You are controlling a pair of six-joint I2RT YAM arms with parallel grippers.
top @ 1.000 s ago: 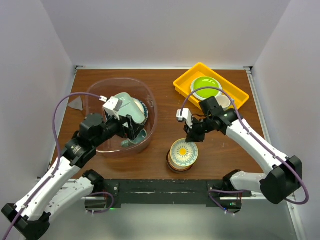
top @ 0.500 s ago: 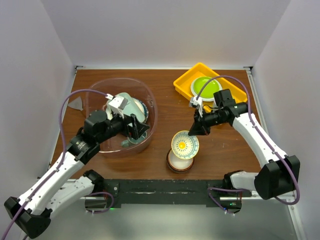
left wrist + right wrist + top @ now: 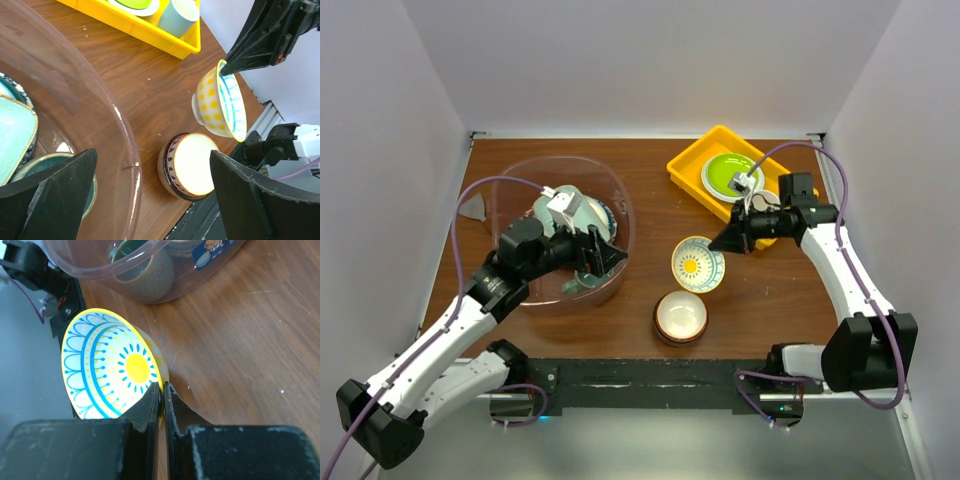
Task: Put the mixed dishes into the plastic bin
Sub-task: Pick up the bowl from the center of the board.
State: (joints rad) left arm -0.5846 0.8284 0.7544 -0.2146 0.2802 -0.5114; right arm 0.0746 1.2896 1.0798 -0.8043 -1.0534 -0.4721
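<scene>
**Sunburst bowl lifted off the stack, not yet in the bin**

Since the earlier frame, the right gripper [image 3: 161,390] has raised the small yellow-rimmed bowl with the blue-and-yellow sunburst interior [image 3: 696,264] off the bowl beneath it. Its arm has drawn back towards the yellow rectangular plastic tray [image 3: 685,170].

The right jaws are almost fully closed, pinching that bowl's rim. The bowl hangs tilted on edge, clear of the brown wooden table [image 3: 650,190]. It sits between the tray and the large transparent, faintly pink plastic bin [image 3: 75,95], and is outside the bin.

The lower bowl, white inside with a dark patterned wall [image 3: 680,316], stands upright on the table near the front edge.

The left gripper [image 3: 602,256] is spread to its widest and holds nothing. It is at the bin's near right rim.

A pale mint squarish dish [image 3: 15,130] and a teal mug [image 3: 142,267] lie inside the bin.
</scene>
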